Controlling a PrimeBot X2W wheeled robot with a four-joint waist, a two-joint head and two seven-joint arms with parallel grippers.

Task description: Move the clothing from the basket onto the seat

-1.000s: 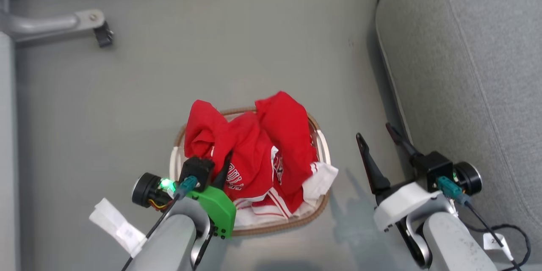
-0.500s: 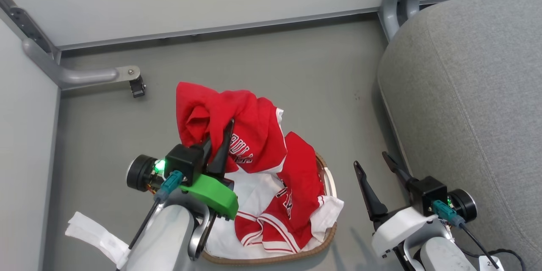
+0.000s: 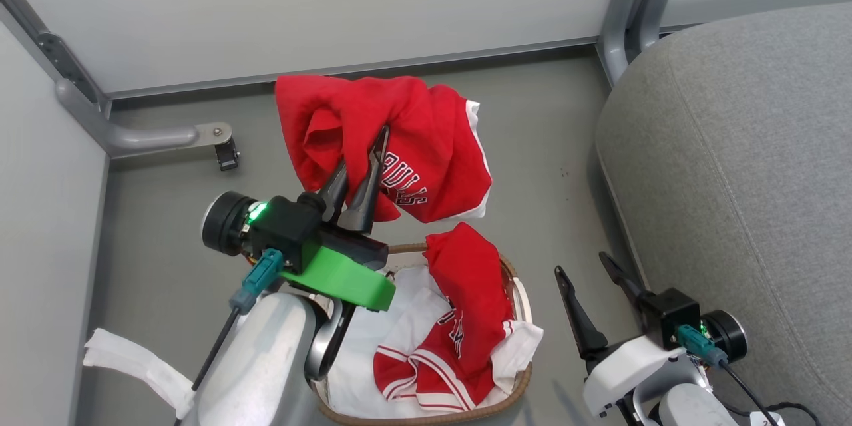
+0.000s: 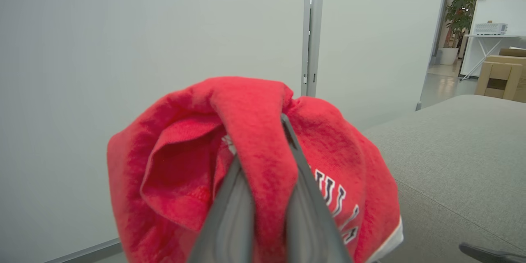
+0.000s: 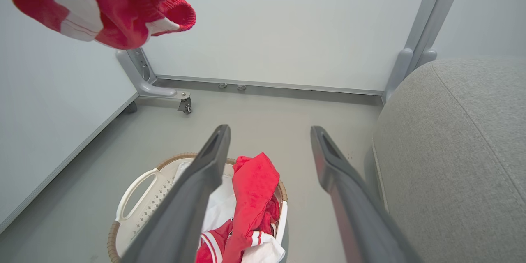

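My left fingers (image 3: 364, 150) clamped the lettered garment (image 3: 426, 140) above the basket (image 3: 522, 373); right fingers (image 3: 582, 265) gaped empty; striped garment (image 3: 466, 293) lay inside, seat (image 3: 732, 146) unreached.

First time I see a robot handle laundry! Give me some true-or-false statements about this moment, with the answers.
1. The left gripper is shut on the lettered red garment, held up clear of the basket. True.
2. The right gripper holds the striped garment. False: it is open and holds nothing; the striped garment lies in the basket.
3. Clothing lies on the seat. False: one garment is held, the other is in the basket.
4. The basket stands on the floor beside the seat. True.
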